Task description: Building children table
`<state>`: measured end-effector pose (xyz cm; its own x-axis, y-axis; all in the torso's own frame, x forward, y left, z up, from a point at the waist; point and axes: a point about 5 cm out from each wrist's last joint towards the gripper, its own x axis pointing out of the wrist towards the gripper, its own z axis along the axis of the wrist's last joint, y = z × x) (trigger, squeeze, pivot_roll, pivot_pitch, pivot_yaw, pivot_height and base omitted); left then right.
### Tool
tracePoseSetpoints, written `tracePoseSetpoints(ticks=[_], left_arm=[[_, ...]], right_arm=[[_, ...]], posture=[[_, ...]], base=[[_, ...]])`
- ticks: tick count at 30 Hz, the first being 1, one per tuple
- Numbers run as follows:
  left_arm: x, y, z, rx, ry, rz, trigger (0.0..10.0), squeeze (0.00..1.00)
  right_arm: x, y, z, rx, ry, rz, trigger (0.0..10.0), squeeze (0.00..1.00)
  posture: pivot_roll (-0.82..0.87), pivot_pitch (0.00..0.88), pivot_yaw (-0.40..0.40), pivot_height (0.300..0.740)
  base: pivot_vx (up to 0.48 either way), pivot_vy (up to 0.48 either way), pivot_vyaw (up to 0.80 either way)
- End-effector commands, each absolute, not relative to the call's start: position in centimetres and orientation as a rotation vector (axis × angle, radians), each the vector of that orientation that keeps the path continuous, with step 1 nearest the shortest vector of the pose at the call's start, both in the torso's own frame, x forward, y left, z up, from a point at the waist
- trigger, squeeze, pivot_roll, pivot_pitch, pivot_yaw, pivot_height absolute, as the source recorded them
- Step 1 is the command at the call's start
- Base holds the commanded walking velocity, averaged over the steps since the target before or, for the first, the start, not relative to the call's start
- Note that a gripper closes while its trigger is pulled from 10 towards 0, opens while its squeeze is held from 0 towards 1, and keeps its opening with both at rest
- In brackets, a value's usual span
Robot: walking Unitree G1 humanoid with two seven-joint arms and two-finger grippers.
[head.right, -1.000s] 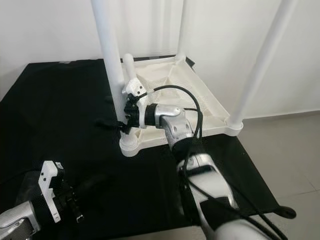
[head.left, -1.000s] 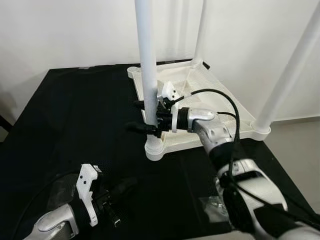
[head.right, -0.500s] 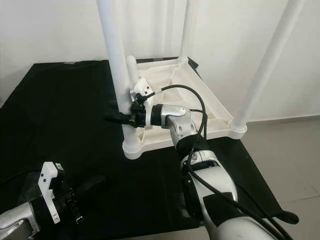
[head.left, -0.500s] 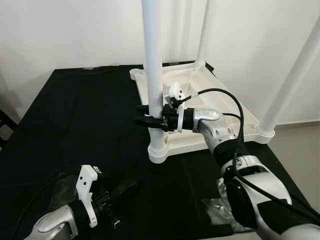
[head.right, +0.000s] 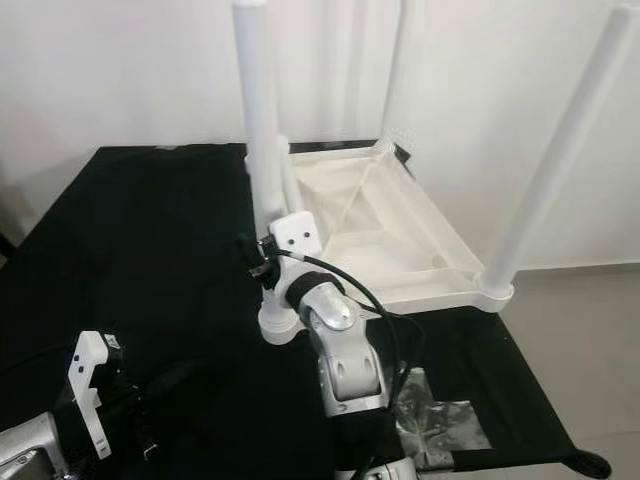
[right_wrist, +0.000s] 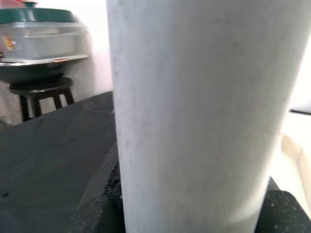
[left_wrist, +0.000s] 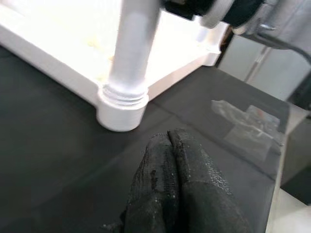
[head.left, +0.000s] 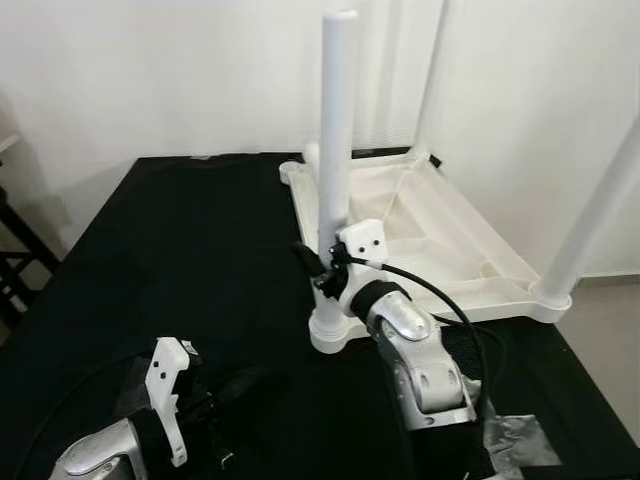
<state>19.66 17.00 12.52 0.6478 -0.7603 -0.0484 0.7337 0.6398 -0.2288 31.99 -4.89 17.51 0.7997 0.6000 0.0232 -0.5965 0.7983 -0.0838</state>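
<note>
Leg (head.left: 336, 150) fitting: right gripper (head.left: 318, 272) clamps near-left leg (left gripper (left_wrist: 171, 160) clenched, idle); next, twist it home.

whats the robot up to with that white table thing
It is putting together a small white children's table, which lies upside down on a black cloth with its legs pointing up. The right hand is closed around the near leg, low down by its corner socket. The left hand hovers shut above the cloth nearby, holding nothing.
</note>
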Motion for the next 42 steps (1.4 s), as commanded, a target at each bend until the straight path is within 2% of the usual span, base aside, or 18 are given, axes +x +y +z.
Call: tracePoseSetpoints(ticks=[1, 2, 3, 6, 10, 11, 12, 13, 17, 19, 26, 27, 32, 37, 38, 39, 41, 42], left_arm=[[19.6, 17.0, 12.6, -0.188, 0.149, -0.861, 10.0, 0.0], [19.6, 17.0, 12.6, -0.188, 0.147, -0.857, 10.0, 0.0], [19.7, 17.0, 12.6, -0.187, 0.147, -0.856, 10.0, 0.0], [19.7, 17.0, 12.6, -0.187, 0.147, -0.856, 10.0, 0.0], [19.8, 16.9, 12.6, -0.187, 0.147, -0.859, 10.0, 0.0], [19.9, 16.8, 12.6, -0.187, 0.147, -0.859, 10.0, 0.0], [19.9, 16.8, 12.6, -0.187, 0.147, -0.859, 10.0, 0.0], [20.0, 16.8, 12.5, -0.186, 0.143, -0.856, 10.0, 0.0], [20.1, 16.8, 12.5, -0.186, 0.142, -0.855, 10.0, 0.0], [20.3, 16.8, 12.4, -0.185, 0.141, -0.853, 10.0, 0.0], [20.5, 16.7, 12.3, -0.185, 0.141, -0.852, 10.0, 0.0], [20.5, 16.7, 12.3, -0.186, 0.14, -0.851, 10.0, 0.0], [20.5, 16.7, 12.3, -0.187, 0.138, -0.848, 10.0, 0.0], [20.3, 16.6, 12.4, -0.19, 0.134, -0.848, 10.0, 0.0], [20.2, 16.6, 12.5, -0.191, 0.133, -0.849, 10.0, 0.0], [20.1, 16.6, 12.5, -0.193, 0.131, -0.85, 10.0, 0.0], [20.1, 16.6, 12.5, -0.193, 0.131, -0.85, 10.0, 0.0], [20.0, 16.6, 12.6, -0.193, 0.131, -0.85, 10.0, 0.0]], right_arm=[[32.4, -4.7, 14.2, -0.125, 0.129, 0.621, 10.0, 0.16], [32.4, -4.7, 14.6, -0.122, 0.132, 0.605, 10.0, 0.16], [32.7, -4.8, 15.2, -0.117, 0.122, 0.612, 10.0, 1.0], [32.9, -4.9, 15.8, -0.114, 0.114, 0.622, 10.0, 1.0], [34.1, -5.3, 18.0, -0.115, 0.059, 0.762, 10.0, 1.0], [34.4, -5.3, 18.5, -0.111, 0.041, 0.802, 10.0, 0.0], [34.4, -5.3, 18.5, -0.111, 0.041, 0.802, 10.0, 0.0], [34.8, -5.4, 19.5, -0.139, -0.001, 0.995, 10.0, 0.0], [35.0, -5.6, 19.7, -0.165, -0.004, 1.079, 10.0, 0.0], [35.8, -5.8, 20.1, -0.213, 0.02, 1.259, 10.0, 0.0], [36.8, -5.7, 20.3, -0.215, 0.053, 1.278, 10.0, 0.0], [37.1, -5.6, 20.2, -0.207, 0.067, 1.273, 0.0, 0.0], [37.3, -5.7, 19.7, -0.201, 0.086, 1.261, 0.0, 0.0], [37.5, -6.3, 17.9, -0.199, 0.102, 1.11, 0.0, 0.0], [37.3, -6.3, 16.8, -0.203, 0.117, 1.011, 0.0, 0.0], [36.8, -6.3, 14.8, -0.164, 0.142, 0.677, 0.0, 0.0], [36.8, -6.3, 14.8, -0.164, 0.142, 0.677, 0.0, 0.0], [36.4, -6.8, 14.1, -0.133, 0.161, 0.483, 0.0, 0.0]], posture=[[0.02, 0.085, 0.016, 0.74], [0.02, 0.085, 0.016, 0.74], [0.02, 0.083, 0.013, 0.74], [0.02, 0.082, 0.012, 0.74], [0.02, 0.076, 0.006, 0.74], [0.02, 0.076, 0.006, 0.74], [0.02, 0.076, 0.006, 0.74], [0.01, 0.067, 0.006, 0.74], [0.01, 0.065, 0.006, 0.74], [0.01, 0.053, 0.009, 0.74], [0.02, 0.047, 0.006, 0.74], [0.02, 0.046, 0.005, 0.74], [0.02, 0.048, 0.003, 0.74], [0.01, 0.062, -0.004, 0.74], [0.01, 0.064, -0.009, 0.74], [0.01, 0.073, -0.012, 0.74], [0.01, 0.073, -0.012, 0.74], [0.01, 0.073, -0.012, 0.74]], base=[[0.0, 0.0, 0.0], [0.0, 0.0, 0.0], [0.0, 0.0, 0.0], [0.0, 0.0, 0.0], [0.0, 0.0, 0.0], [0.0, 0.0, 0.0], [0.0, 0.0, 0.0], [0.0, 0.0, 0.0], [0.0, 0.0, 0.0], [0.0, 0.0, 0.0], [0.0, 0.0, 0.0], [0.0, 0.0, 0.0], [0.0, 0.0, 0.0], [0.0, 0.0, 0.0], [0.0, 0.0, 0.0], [0.0, 0.0, 0.0], [0.0, 0.0, 0.0], [0.0, 0.0, 0.0]])
